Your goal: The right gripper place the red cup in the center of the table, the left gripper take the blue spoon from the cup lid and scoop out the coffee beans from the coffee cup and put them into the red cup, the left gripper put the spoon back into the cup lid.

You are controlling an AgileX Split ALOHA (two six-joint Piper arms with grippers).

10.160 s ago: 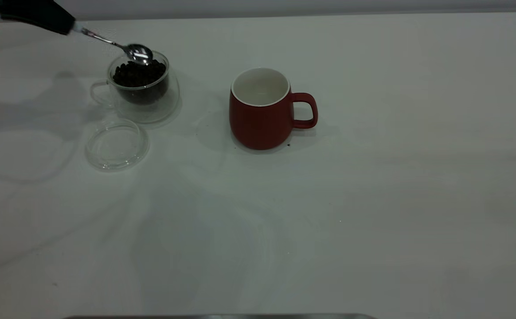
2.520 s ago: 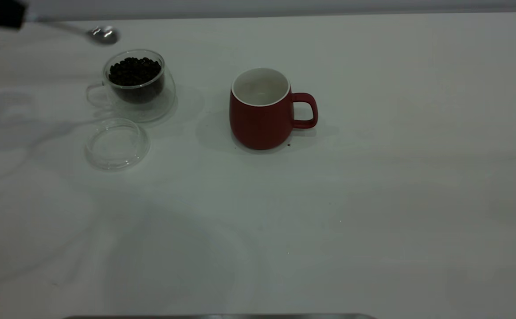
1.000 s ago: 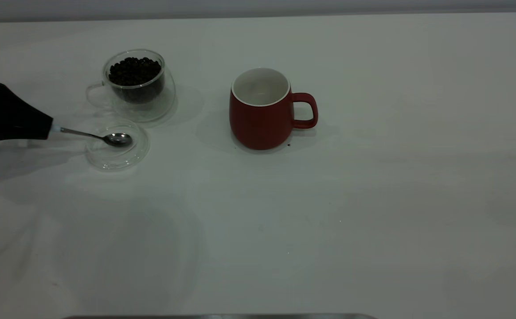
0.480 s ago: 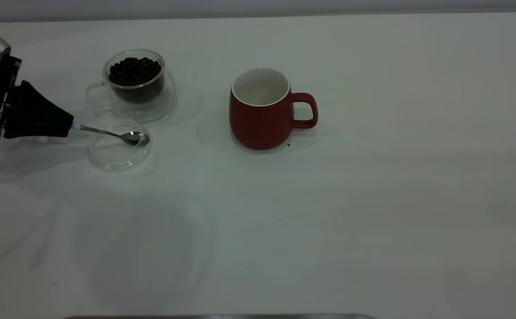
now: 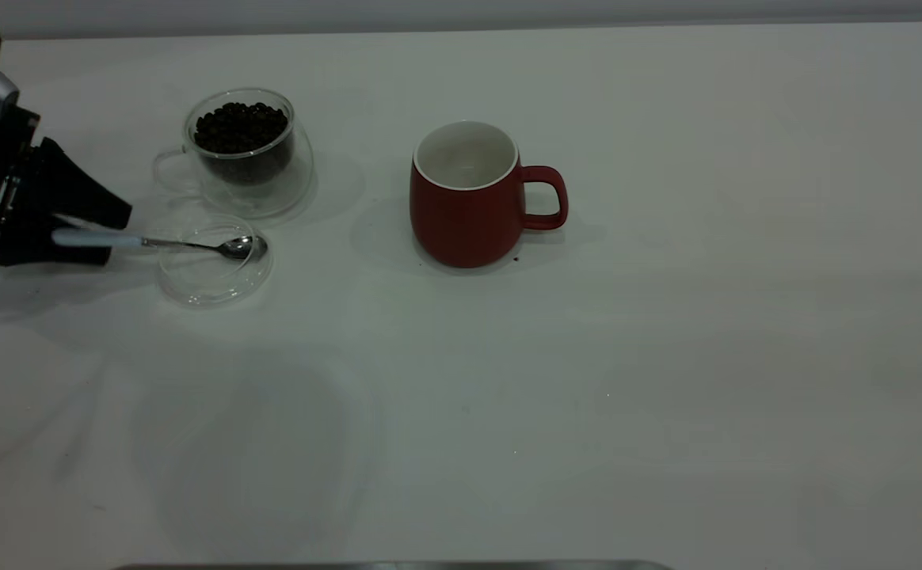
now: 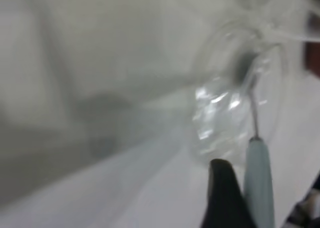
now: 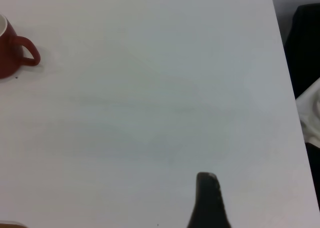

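In the exterior view, the left gripper (image 5: 104,233) is seen low at the far left of the worktop (image 5: 588,380), its jaws spread on either side of the pale handle of the spoon (image 5: 160,243). The spoon is laid across the lid (image 5: 215,273), with its bowl at the lid's right rim. The glass cup (image 5: 243,154), filled with beans (image 5: 239,127), is placed just beyond the lid. The red cup (image 5: 469,194) is set upright near the middle, handle to the right, well apart from the glass cup. In the left wrist view, the handle is seen just beside one dark finger (image 6: 225,193), the metal neck reaching over the lid (image 6: 220,123). In the right wrist view, only one fingertip (image 7: 207,200) is shown above bare worktop, far from the red cup (image 7: 12,47); the state of these jaws cannot be told.
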